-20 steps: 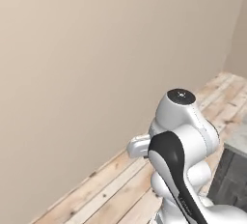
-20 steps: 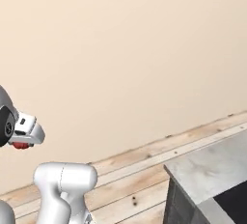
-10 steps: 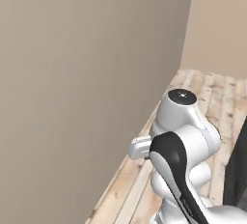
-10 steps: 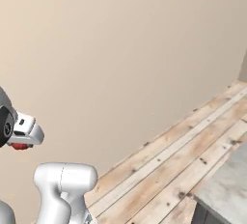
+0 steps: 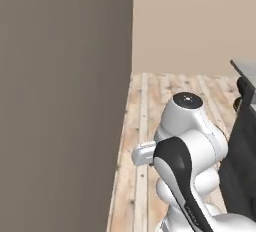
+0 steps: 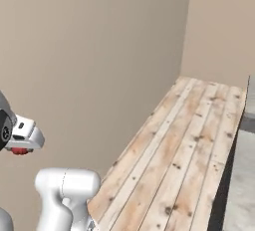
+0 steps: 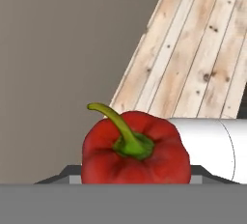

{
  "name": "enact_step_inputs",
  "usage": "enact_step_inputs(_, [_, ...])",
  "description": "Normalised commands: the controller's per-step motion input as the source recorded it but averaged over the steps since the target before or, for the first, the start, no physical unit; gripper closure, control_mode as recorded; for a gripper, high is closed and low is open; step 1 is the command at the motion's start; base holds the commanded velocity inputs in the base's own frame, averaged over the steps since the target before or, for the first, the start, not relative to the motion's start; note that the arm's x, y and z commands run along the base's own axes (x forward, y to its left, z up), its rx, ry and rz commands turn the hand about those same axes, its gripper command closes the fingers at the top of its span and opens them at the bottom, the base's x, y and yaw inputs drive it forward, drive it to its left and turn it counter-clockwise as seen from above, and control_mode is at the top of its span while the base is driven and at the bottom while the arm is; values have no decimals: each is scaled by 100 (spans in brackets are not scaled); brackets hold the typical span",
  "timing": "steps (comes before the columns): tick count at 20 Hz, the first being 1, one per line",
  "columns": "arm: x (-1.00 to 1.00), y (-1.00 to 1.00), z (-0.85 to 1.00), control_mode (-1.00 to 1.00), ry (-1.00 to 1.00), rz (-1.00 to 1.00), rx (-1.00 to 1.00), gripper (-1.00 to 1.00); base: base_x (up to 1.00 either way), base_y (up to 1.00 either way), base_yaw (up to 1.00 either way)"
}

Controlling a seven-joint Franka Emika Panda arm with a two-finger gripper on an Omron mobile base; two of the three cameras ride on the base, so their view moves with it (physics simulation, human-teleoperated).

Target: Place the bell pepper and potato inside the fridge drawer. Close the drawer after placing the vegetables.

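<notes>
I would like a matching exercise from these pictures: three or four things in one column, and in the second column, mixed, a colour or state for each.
Column one:
1. bell pepper
2. pepper stem
3. floor
4. wall

Column two:
a. pale wooden planks
b. plain beige
c. glossy red, held in the end effector
d. green and curved

Pairs: 1-c, 2-d, 3-a, 4-b
</notes>
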Motion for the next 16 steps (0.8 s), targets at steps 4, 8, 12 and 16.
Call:
enact_step_inputs(4, [0,0,0,100,0,0,0,100,100,0,-58])
enact_step_inputs(8, [0,0,0,100,0,0,0,100,100,0,-52])
enact_step_inputs(12, [0,0,0,100,0,0,0,100,100,8,-53])
enact_step_inputs(16, [0,0,0,100,0,0,0,100,100,28,-53])
